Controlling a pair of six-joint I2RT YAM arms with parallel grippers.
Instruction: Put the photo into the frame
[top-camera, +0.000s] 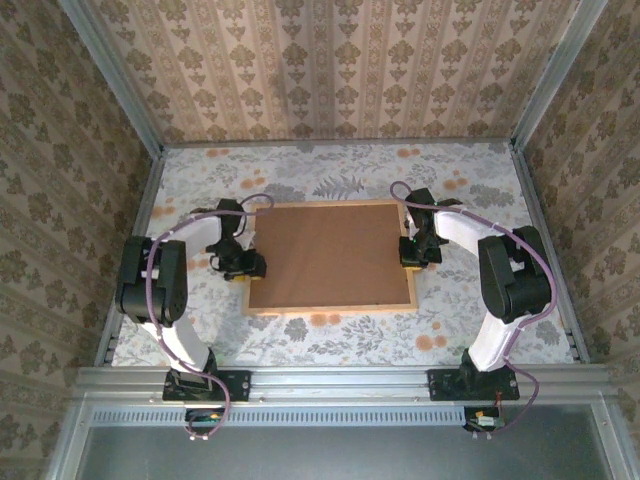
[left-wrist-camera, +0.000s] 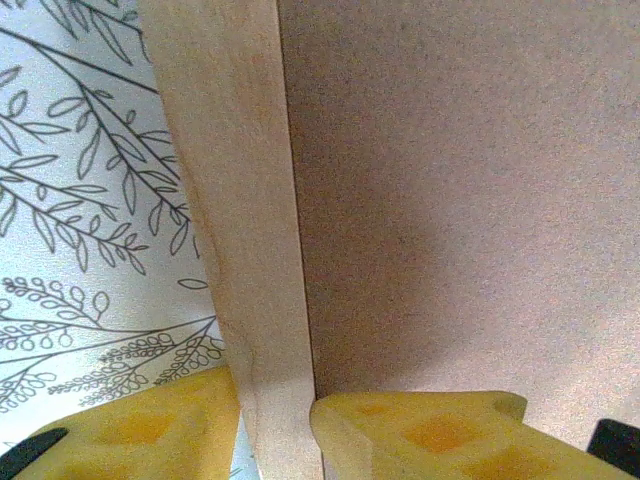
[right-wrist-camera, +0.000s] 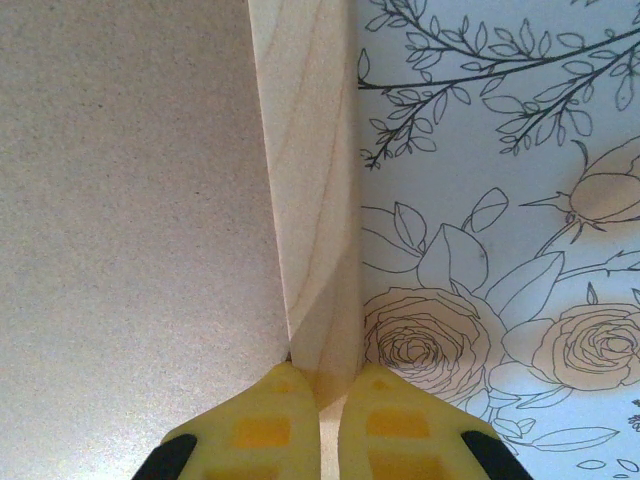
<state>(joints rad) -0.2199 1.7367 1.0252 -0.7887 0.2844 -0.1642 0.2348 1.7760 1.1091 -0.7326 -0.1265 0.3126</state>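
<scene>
Your bench (top-camera: 300, 175), covered in a pale floral print, carries the frame (top-camera: 330, 309) flat at its middle, with the long sides running left to right. The frame lies back up. Its brown board (top-camera: 330, 255) sits inside the light wood moulding and fills the whole opening, and what lies under the board is hidden.

The left arm (top-camera: 165, 290) bends in to the frame's left short side, close to the near corner. The right arm (top-camera: 505, 290) bends in to the right short side, a little closer to the near corner.

In the left wrist view, your left fingers (left-wrist-camera: 140, 435) stand parted, astride the moulding. One yellow pad is on the outer side over the bench, and the other is on the inner side over the board. Both are close against the wood, but you cannot tell whether they press on it or merely flank it.

In the right wrist view, your right fingers (right-wrist-camera: 270, 420) are drawn almost together. They pinch the moulding's edge between their yellow tips, with the board on one side and the bench on the other.
</scene>
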